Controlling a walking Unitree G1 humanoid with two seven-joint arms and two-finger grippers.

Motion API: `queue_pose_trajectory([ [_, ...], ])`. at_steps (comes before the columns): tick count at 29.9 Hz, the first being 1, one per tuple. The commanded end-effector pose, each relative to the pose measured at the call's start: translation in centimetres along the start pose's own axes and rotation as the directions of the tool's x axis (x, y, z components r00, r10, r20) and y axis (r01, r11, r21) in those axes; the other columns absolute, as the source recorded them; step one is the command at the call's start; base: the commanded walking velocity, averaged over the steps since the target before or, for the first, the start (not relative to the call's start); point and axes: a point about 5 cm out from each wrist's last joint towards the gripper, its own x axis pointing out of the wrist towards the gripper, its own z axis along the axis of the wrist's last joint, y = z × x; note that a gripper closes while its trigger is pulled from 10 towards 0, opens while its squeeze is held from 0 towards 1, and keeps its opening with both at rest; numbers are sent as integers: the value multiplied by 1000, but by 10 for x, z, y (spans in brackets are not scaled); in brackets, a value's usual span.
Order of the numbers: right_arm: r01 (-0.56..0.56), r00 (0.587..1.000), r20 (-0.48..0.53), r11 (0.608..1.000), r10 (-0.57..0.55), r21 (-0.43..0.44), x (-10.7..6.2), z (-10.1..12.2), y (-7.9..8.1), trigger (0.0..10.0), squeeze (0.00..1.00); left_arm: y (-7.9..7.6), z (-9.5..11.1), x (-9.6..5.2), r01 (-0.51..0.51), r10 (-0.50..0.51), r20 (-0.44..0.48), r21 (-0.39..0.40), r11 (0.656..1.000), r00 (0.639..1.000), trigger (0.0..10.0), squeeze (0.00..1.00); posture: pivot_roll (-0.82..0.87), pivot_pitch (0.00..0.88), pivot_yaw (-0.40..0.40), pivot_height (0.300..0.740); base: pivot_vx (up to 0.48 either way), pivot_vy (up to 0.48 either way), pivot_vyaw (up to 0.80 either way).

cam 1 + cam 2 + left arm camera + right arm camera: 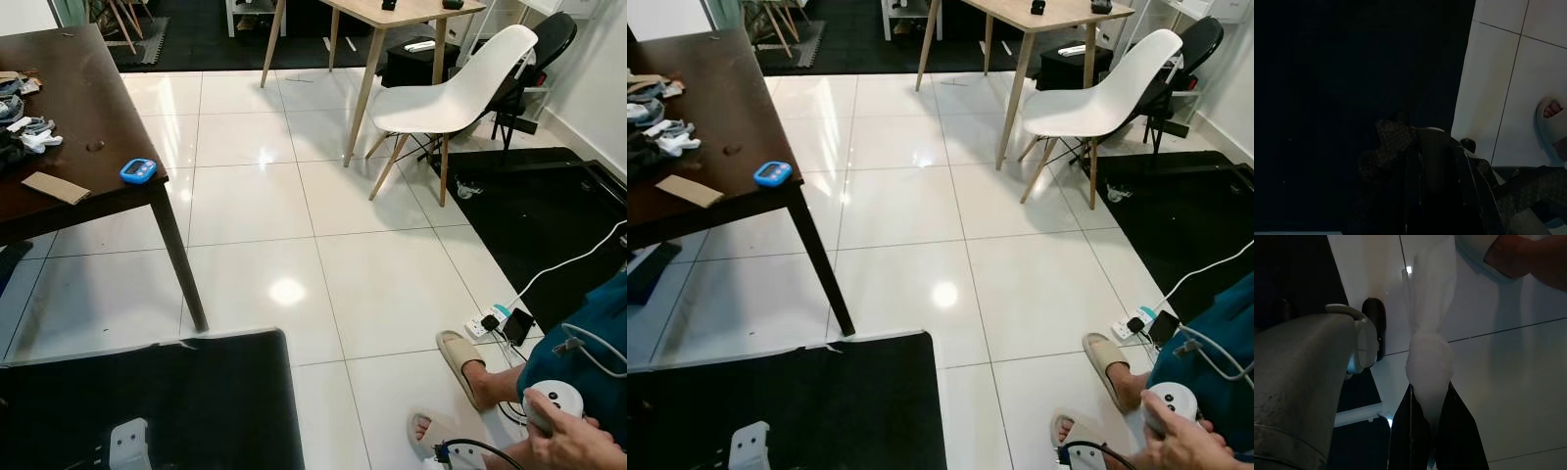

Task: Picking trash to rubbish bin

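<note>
In the right wrist view my right gripper (1430, 392) is shut on a crumpled white piece of trash (1427, 357), a tissue or thin wrapper, which sticks out past the fingertips above the white tiled floor (1508, 382). My left gripper (1440, 166) hangs in deep shade over a black mat (1352, 73). On the dark brown table (88, 98) at the left lie a flat scrap of cardboard (56, 187), a small blue gadget (138, 170) and several crumpled bits (29, 132).
A person sits at the lower right, sandalled feet (462, 364) on the tiles, holding a white controller (554, 401). Next to them lie a power strip (487, 321) and cable. A white chair (460, 93) and a light wooden table (387, 15) stand ahead. A black mat (196, 401) lies at my feet.
</note>
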Motion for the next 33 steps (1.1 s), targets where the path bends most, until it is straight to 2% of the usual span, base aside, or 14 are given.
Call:
queue_pose_trajectory([
  [1,4,1000,-22,1000,-4,11,-1,-7,-1,10000,0,-15,-32,-1,56,-59,-113,-30,998,992,10000,0,49,103,-30,740,296,0,0],
  [33,-8,1000,-12,1000,8,13,1,-2,6,10000,0,-14,-31,-1,82,-80,-130,6,997,988,10000,0,51,89,-17,740,322,0,0],
])
